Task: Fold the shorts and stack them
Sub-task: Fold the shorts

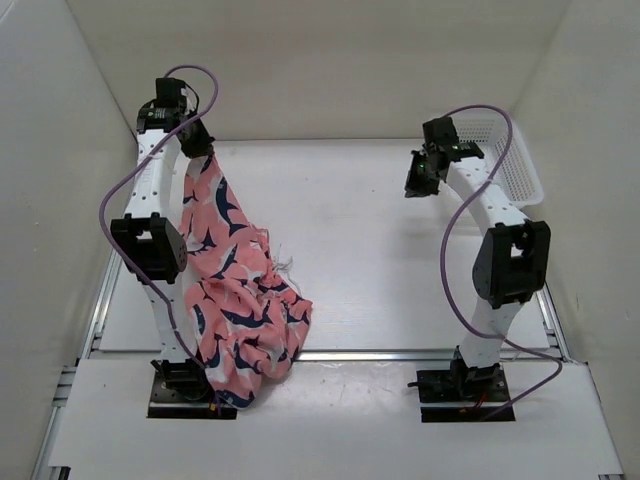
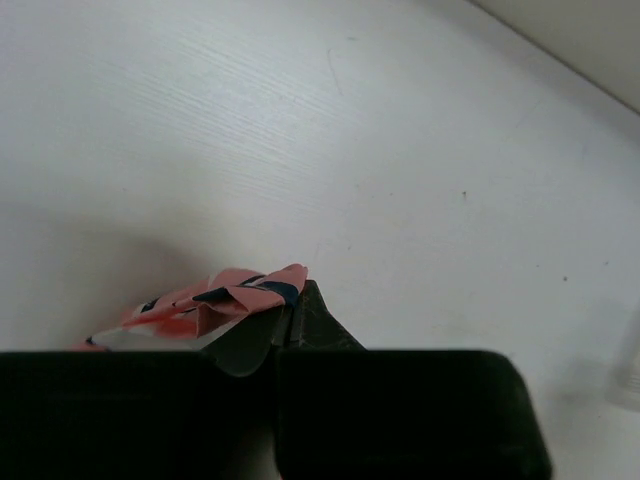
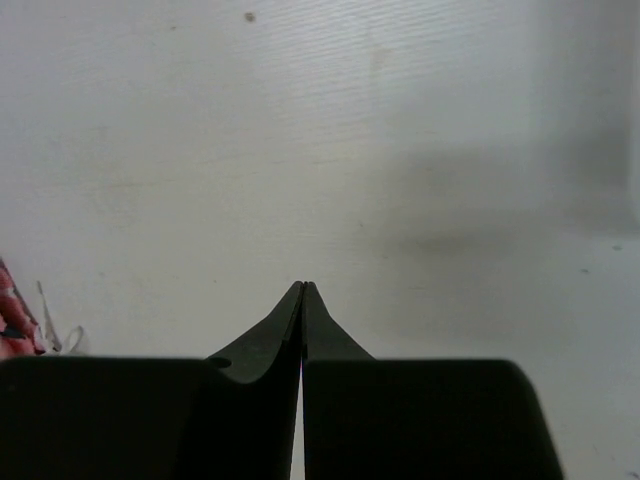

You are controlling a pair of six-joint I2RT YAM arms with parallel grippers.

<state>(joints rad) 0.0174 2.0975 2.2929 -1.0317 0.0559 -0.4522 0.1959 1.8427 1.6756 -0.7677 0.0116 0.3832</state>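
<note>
The salmon-pink shorts (image 1: pixel 235 290) with navy-and-white shark shapes hang from my left gripper (image 1: pixel 200 150) at the back left and trail down to a crumpled heap near the left arm's base. In the left wrist view the left gripper (image 2: pixel 290 300) is shut on a pinched fold of the shorts (image 2: pixel 235 292), held above the white table. My right gripper (image 1: pixel 418 182) hovers at the back right, shut and empty; in the right wrist view the gripper (image 3: pixel 303 290) has its jaws pressed together over bare table. A bit of the shorts (image 3: pixel 12 320) shows at that view's left edge.
A white mesh basket (image 1: pixel 505 160) stands at the back right behind the right arm. White walls enclose the table (image 1: pixel 370 250) on three sides. A metal rail (image 1: pixel 400 353) runs across the front.
</note>
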